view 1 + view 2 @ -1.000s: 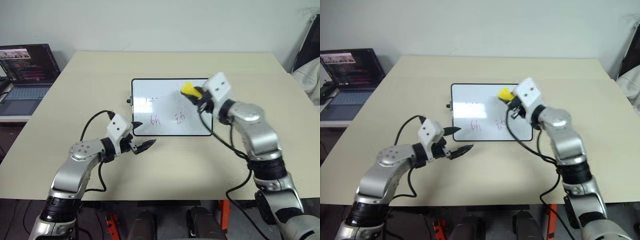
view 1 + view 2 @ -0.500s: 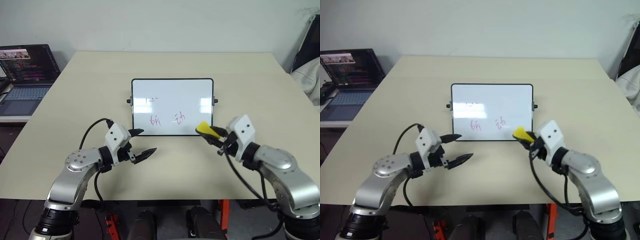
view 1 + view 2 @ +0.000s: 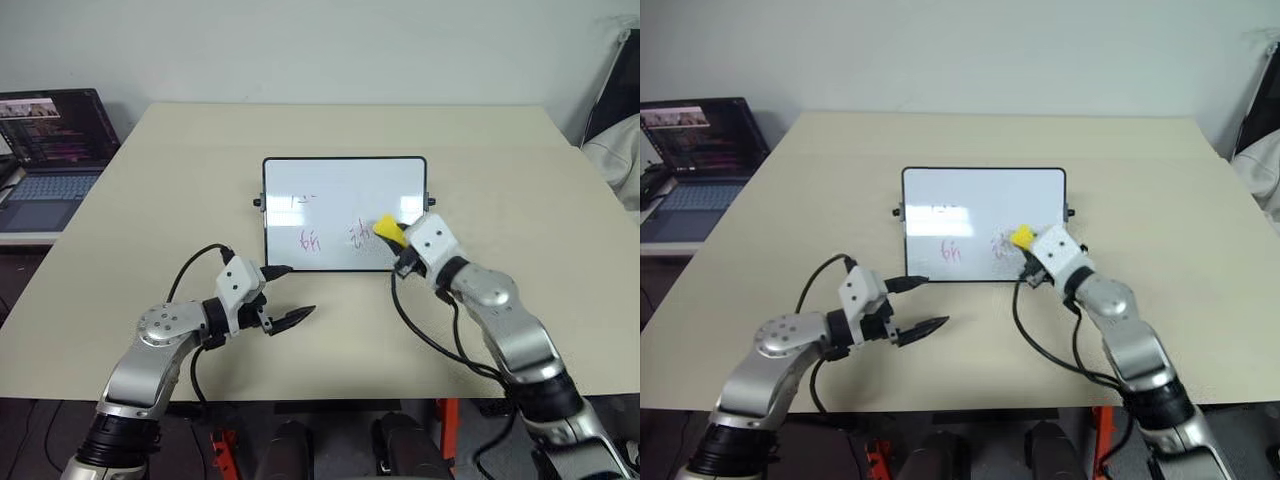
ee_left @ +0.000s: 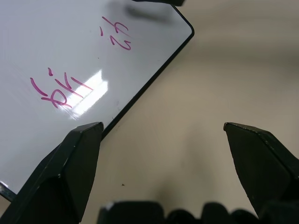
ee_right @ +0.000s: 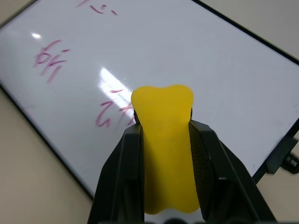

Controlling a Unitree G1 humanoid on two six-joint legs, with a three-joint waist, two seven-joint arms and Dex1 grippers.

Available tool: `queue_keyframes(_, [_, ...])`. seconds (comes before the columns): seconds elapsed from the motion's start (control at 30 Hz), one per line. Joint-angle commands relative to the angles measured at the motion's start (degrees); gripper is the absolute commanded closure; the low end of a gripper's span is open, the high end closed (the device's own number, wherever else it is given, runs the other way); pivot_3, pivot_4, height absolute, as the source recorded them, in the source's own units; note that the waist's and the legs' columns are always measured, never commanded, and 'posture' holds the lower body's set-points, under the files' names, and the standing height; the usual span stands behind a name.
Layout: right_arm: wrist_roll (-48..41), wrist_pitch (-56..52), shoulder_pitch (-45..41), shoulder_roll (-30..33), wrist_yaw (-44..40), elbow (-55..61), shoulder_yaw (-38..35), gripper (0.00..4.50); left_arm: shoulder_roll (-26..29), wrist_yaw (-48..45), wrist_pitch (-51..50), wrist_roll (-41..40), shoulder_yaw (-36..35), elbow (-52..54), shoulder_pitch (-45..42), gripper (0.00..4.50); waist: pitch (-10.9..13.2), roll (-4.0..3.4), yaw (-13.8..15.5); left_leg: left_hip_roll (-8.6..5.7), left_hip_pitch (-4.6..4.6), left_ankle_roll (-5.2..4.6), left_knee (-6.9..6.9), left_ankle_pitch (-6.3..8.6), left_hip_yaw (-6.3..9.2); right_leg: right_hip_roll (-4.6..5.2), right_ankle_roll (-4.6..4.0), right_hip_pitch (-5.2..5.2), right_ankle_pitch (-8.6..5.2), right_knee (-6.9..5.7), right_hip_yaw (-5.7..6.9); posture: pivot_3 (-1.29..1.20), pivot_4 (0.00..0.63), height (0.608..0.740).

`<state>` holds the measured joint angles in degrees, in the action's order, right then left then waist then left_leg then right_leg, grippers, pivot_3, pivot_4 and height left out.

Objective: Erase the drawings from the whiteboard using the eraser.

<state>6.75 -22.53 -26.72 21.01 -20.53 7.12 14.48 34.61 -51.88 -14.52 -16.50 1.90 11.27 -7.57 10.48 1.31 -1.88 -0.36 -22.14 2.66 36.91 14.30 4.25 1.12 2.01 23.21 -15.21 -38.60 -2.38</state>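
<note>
Whiteboard (image 3: 344, 212) lies mid-tabletop (image 3: 520, 160). Right end effector (image 5: 163, 140) clamps the yellow eraser (image 3: 387, 229) over the nearer-row drawings (image 3: 311, 240); all the red marks remain, so erasing appears barely begun. Left end effector (image 3: 284, 295) gapes, empty.

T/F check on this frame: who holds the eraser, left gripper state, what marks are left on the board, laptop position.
1. The right gripper is shut on the eraser. True.
2. The left gripper holds the whiteboard. False: it is open, beside the board's near edge.
3. The drawings are fully wiped. False: pink marks remain in two rows.
4. The laptop sits off the table, to the robot's left. True.
</note>
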Motion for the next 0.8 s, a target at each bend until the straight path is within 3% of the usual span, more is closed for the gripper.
queue_keyframes(0.03, [2.8,4.2,-3.2,-0.6,-0.2,-5.0,2.0,3.51,0.3,0.2,0.4,-0.2,-0.3,1.9,-1.0,0.00,0.0,0.00,0.1,-0.01,-0.01,0.00,-0.01,0.00,0.01,0.01,0.00,0.00,0.00,0.00,0.02,0.00,0.150,0.740])
queue_keyframes(0.27, [7.2,4.9,-2.1,4.4,-11.6,-6.6,10.5,3.51,0.2,1.4,-1.4,-0.2,-0.2,3.4,-2.1,0.00,0.0,0.03,0.0,0.00,0.07,-0.01,0.01,0.01,0.04,0.02,0.00,-0.05,0.00,-0.03,0.00,0.00,0.150,0.740])
queue_keyframes(0.53, [10.4,9.6,-8.9,-0.5,1.3,-12.9,4.3,3.51,0.2,1.9,-4.1,-0.7,0.0,5.5,-2.6,0.00,0.0,0.04,-0.1,0.00,0.26,-0.08,0.09,-0.10,0.01,-0.02,0.04,-0.09,0.00,-0.29,-0.08,0.00,0.150,0.740])
queue_keyframes(0.8, [11.8,7.1,-6.0,1.5,-11.3,-11.9,11.5,3.51,0.0,2.1,-5.1,-0.9,0.0,6.4,-2.5,0.00,0.0,0.06,-0.1,0.01,0.23,-0.09,0.02,-0.08,0.03,-0.02,-0.07,-0.08,0.05,-0.26,-0.05,0.00,0.150,0.740])
